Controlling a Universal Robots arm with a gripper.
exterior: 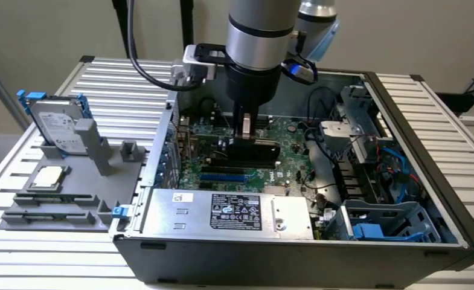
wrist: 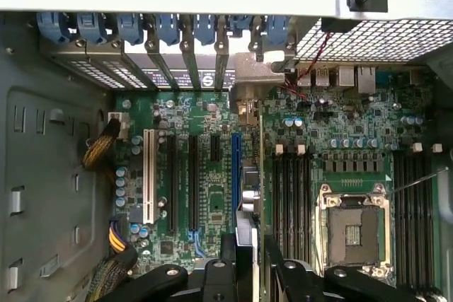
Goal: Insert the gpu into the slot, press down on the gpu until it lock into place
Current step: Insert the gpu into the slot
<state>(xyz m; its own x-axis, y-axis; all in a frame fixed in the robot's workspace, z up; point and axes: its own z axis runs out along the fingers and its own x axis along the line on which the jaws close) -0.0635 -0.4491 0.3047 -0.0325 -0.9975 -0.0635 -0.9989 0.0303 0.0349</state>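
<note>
— Currently, what is the gripper [exterior: 247, 138] doing?

— It is clamping the gpu [exterior: 251, 154] by its upper edge, with the jaws drawn in narrowly on the thin card and nothing else in their hold. That is leaving the lower edge free to meet the connector.

— And where is the card sitting?

— It is hanging upright on edge inside the open case [exterior: 398, 241], over the motherboard [exterior: 289, 136]. Its long side is running parallel to the slot [exterior: 222, 177]. I judge this is deliberate, so that the contact edge is facing straight down.

— Is it entering the connector?

— I am not seeing it seated. From the wrist view, the card's edge is lying just beside the blue strip, on the side of the memory strips [wrist: 290, 196]. I cannot tell whether it is touching the board.

— Anything crowding the approach?

— The silver power supply [exterior: 229, 211] is standing near the slot's end, and the neighbouring black connectors [wrist: 182, 182] are running close alongside. Insertion appears to be in hand, and pressing down is not yet showing.
</note>
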